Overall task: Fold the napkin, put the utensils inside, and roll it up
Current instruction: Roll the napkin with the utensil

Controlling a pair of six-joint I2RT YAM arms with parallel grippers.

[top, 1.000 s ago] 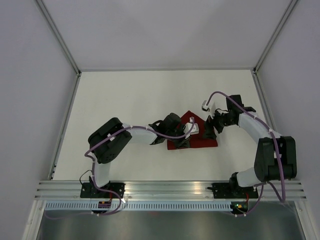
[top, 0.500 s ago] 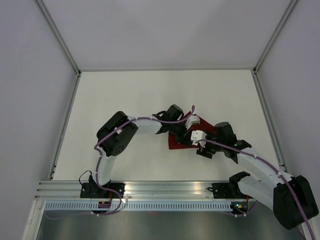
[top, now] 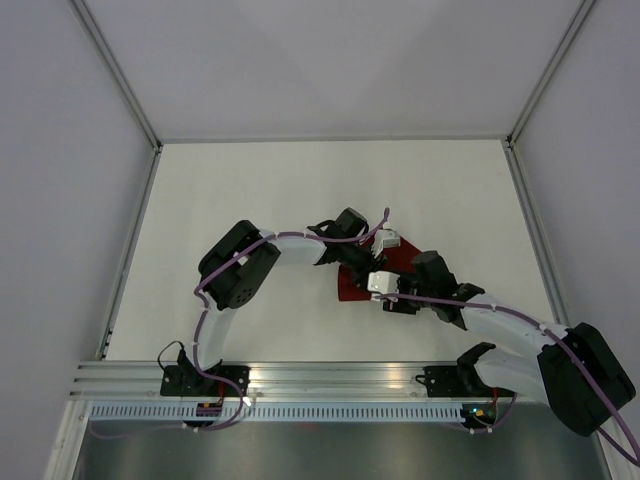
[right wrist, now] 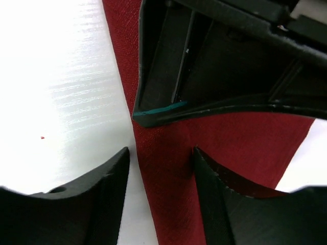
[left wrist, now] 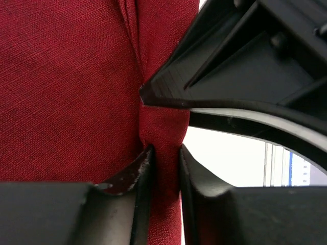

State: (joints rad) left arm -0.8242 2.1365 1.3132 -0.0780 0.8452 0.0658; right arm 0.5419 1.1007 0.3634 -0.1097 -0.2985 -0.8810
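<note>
The maroon napkin (top: 348, 286) lies bunched near the table's middle, mostly covered by both grippers. My left gripper (top: 367, 264) is slightly open around a raised fold of the napkin (left wrist: 76, 87), and the cloth is between its jaws (left wrist: 162, 153). My right gripper (top: 385, 298) is open at the napkin's near edge. Its jaws (right wrist: 161, 153) straddle a strip of the cloth (right wrist: 168, 194) without pinching it. The left gripper's finger (right wrist: 214, 61) sits just ahead of them. The pale stick-like utensil is not in view.
White tabletop (top: 250, 200) surrounds the napkin, with metal frame rails (top: 130, 240) at the left and right sides. The two grippers' fingers are almost touching over the cloth; the right gripper's finger (left wrist: 245, 66) fills the left wrist view's upper right.
My right arm swung from the napkin's right side round to its near edge, beside the left gripper. The left gripper shifted slightly back and the napkin got more bunched.
</note>
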